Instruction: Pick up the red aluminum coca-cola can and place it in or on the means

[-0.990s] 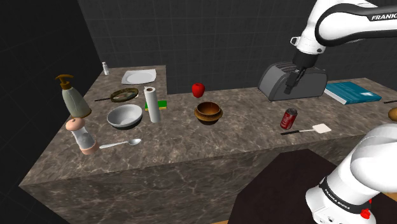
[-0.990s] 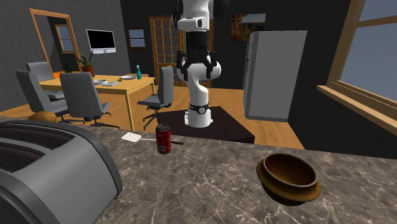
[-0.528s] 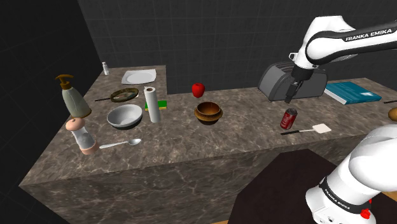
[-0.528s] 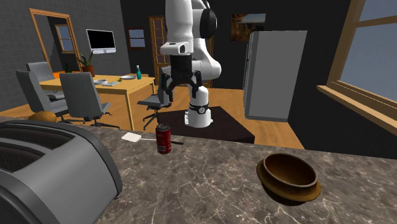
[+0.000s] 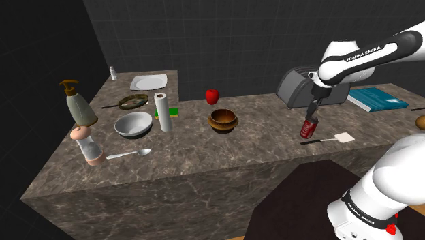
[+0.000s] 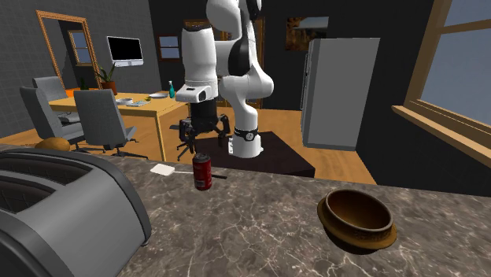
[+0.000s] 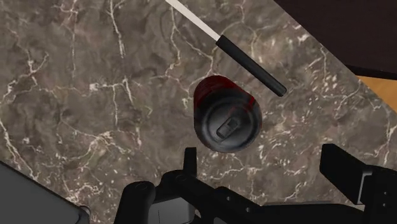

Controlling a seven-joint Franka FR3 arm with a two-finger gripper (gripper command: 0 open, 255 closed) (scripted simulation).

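Note:
The red cola can [image 5: 309,127] stands upright on the marble counter [image 5: 204,157], near the edge that faces the stand. My gripper [image 5: 314,109] hangs straight above it, open, a short way over its top. From the second exterior view the can [image 6: 202,171] sits just below the spread fingers of the gripper [image 6: 203,145]. Looking down from the wrist, the can's grey lid [image 7: 227,118] lies ahead of the gripper [image 7: 266,167], nearer one finger than the other, and nothing touches it. A wooden bowl [image 5: 223,120] rests mid-counter.
A grey toaster [image 5: 310,87] stands behind the can and a white spatula [image 5: 330,140] with a black handle lies beside it. A teal book [image 5: 378,99] lies beyond the toaster. An apple [image 5: 212,95], paper towel roll [image 5: 163,112] and grey bowl [image 5: 133,125] sit toward the shoulder view's left.
The arm has come down from in front of the toaster, carrying the open gripper to just above the can. The can has not moved.

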